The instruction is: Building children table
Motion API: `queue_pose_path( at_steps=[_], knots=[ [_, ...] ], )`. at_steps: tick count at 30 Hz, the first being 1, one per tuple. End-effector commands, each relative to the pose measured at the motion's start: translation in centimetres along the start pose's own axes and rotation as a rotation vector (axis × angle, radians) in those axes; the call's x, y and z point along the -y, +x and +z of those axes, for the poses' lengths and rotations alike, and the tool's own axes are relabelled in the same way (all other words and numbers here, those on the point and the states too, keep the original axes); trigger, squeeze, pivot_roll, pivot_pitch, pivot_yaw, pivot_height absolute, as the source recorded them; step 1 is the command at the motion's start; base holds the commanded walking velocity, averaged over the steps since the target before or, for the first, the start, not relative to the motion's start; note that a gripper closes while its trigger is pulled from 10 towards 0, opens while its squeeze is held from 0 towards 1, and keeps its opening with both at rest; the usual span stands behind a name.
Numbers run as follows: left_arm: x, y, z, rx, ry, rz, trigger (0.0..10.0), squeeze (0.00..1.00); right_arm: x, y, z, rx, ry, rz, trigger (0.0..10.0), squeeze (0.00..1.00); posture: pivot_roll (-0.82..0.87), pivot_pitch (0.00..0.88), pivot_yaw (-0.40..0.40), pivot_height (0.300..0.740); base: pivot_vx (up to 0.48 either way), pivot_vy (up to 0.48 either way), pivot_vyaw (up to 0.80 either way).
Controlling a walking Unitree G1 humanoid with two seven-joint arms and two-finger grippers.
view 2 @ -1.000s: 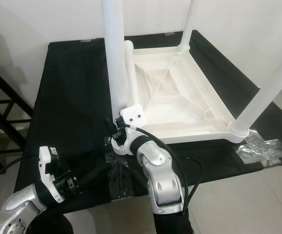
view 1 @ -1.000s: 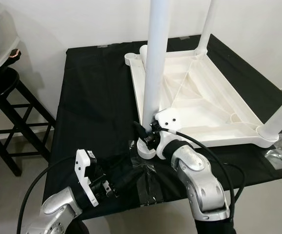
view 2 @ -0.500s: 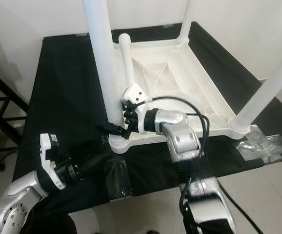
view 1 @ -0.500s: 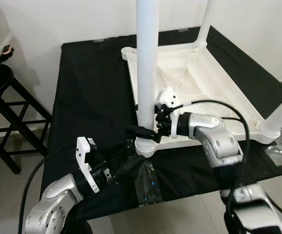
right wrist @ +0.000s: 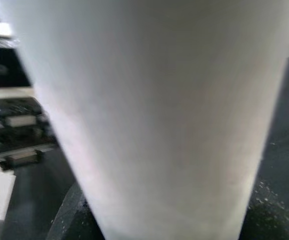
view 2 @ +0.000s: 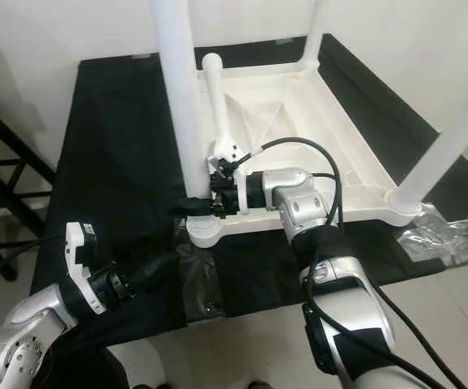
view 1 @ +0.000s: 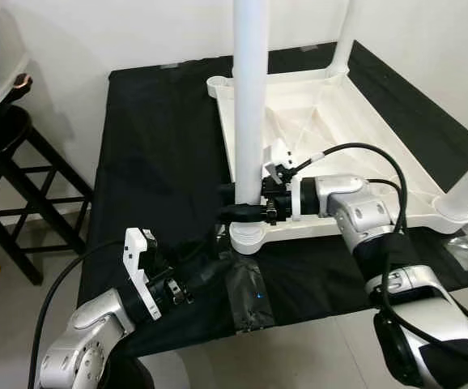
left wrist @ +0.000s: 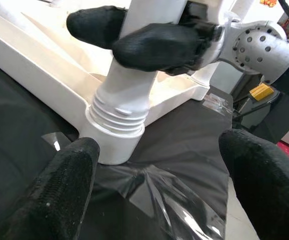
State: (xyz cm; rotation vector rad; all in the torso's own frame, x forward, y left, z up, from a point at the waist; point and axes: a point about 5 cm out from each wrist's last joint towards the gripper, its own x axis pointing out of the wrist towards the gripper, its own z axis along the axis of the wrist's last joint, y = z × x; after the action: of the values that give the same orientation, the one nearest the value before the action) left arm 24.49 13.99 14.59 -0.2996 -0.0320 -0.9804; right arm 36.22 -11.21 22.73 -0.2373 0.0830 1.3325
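In the eye views you see the upturned white table [view 1: 355, 138] on the black cloth [view 1: 153, 146]; your right gripper [view 1: 246, 211] is clamped on the near leg [view 1: 248, 97], now from the side; in the left wrist view your left gripper [left wrist: 154, 165] stands spread before the leg's socket [left wrist: 115, 135].

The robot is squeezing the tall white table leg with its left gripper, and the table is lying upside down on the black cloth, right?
Not the left one. The right gripper squeezes the white table leg, as the left eye view shows. The left gripper waits open, lower down. The table does lie upside down on the black cloth.
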Motion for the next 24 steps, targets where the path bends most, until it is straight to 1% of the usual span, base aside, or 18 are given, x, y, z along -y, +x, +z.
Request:
queue_pose_path(
  at_steps=[1,2,3,4,5,6,7,8,9,11,12,16,17,18,19,21,22,24],
  knots=[
    [0.3,-0.2,-0.2,-0.028,0.020,-0.003,10.0,0.00,0.2,-0.2,-0.6,-0.054,0.009,-0.057,0.0,0.00,-0.01,0.223,0.002,0.740,0.000,0.000,0.00],
    [0.4,-0.3,-0.2,-0.034,0.022,-0.006,10.0,0.00,0.0,-0.4,-1.0,-0.056,0.006,-0.120,0.0,0.00,-0.02,0.224,-0.003,0.740,0.000,0.000,0.00],
    [0.4,-0.3,-0.2,-0.034,0.022,-0.006,10.0,0.00,0.0,-0.4,-1.0,-0.056,0.006,-0.120,0.0,0.00,-0.02,0.224,-0.003,0.740,0.000,0.000,0.00],
    [0.6,-0.5,-0.4,-0.038,0.020,-0.002,10.0,0.00,-2.2,0.3,-3.9,-0.125,0.110,-0.422,0.0,0.00,-0.02,0.232,-0.013,0.740,0.000,0.000,0.00],
    [0.6,-0.5,-0.4,-0.038,0.020,-0.002,10.0,0.00,-2.2,0.3,-3.9,-0.125,0.110,-0.422,0.0,0.00,-0.02,0.232,-0.013,0.740,0.000,0.000,0.00],
    [0.6,-0.5,-0.4,-0.037,0.018,0.001,10.0,0.00,-5.4,1.3,-6.3,-0.171,0.177,-0.613,0.0,0.00,-0.03,0.234,-0.007,0.740,0.000,0.000,0.00],
    [0.6,-0.5,-0.4,-0.037,0.018,0.001,10.0,0.00,-5.4,1.3,-6.3,-0.171,0.177,-0.613,0.0,0.00,-0.03,0.234,-0.007,0.740,0.000,0.000,0.00],
    [0.5,-0.5,-0.4,-0.035,0.017,0.003,10.0,0.00,-7.6,1.3,-7.3,-0.199,0.229,-0.763,0.0,0.00,-0.03,0.236,-0.003,0.740,0.000,0.000,0.00],
    [0.5,-0.3,-0.4,-0.035,0.018,-0.002,10.0,0.00,-9.2,1.6,-7.8,-0.210,0.255,-0.820,0.0,0.00,-0.04,0.241,0.003,0.740,0.000,0.000,0.00],
    [0.3,-0.1,-0.4,-0.038,0.019,-0.011,10.0,0.00,-9.7,1.9,-7.6,-0.218,0.221,-0.828,0.0,0.00,-0.07,0.226,0.003,0.740,0.000,0.000,0.00],
    [0.2,0.4,-0.6,-0.042,0.021,-0.022,10.0,0.00,-8.5,1.9,-7.0,-0.198,0.174,-0.828,0.0,0.00,-0.09,0.211,-0.002,0.740,0.000,0.000,0.00],
    [0.1,0.9,-0.8,-0.046,0.021,-0.028,10.0,0.00,-7.3,1.5,-6.8,-0.191,0.159,-0.843,0.0,0.00,-0.10,0.194,-0.019,0.740,0.000,0.000,0.00],
    [0.1,1.0,-0.9,-0.046,0.021,-0.027,10.0,0.00,-7.2,1.3,-6.6,-0.196,0.160,-0.861,3.2,0.00,-0.11,0.185,-0.017,0.740,0.000,0.000,0.00],
    [0.1,1.0,-0.9,-0.046,0.021,-0.027,10.0,0.00,-7.2,1.3,-6.6,-0.196,0.160,-0.861,3.2,0.00,-0.11,0.185,-0.017,0.740,0.000,0.000,0.00],
    [0.1,1.0,-0.9,-0.044,0.022,-0.022,10.0,0.00,-6.9,1.0,-6.2,-0.191,0.144,-0.888,10.0,0.00,-0.11,0.185,-0.017,0.740,0.000,0.000,0.00],
    [0.0,1.1,-0.9,-0.040,0.022,-0.014,10.0,0.00,-6.5,0.9,-5.6,-0.150,0.154,-0.873,10.0,0.00,-0.11,0.175,-0.016,0.740,0.000,0.000,0.00],
    [0.0,1.1,-1.0,-0.038,0.021,-0.009,10.0,0.00,-6.5,0.7,-4.9,-0.112,0.167,-0.861,10.0,1.00,-0.11,0.174,-0.016,0.740,0.000,0.000,0.00],
    [0.0,1.1,-1.1,-0.038,0.020,-0.006,10.0,0.00,-6.0,0.6,-4.0,-0.058,0.165,-0.802,10.0,1.00,-0.10,0.169,-0.017,0.740,0.000,0.000,0.00]
  ],
)
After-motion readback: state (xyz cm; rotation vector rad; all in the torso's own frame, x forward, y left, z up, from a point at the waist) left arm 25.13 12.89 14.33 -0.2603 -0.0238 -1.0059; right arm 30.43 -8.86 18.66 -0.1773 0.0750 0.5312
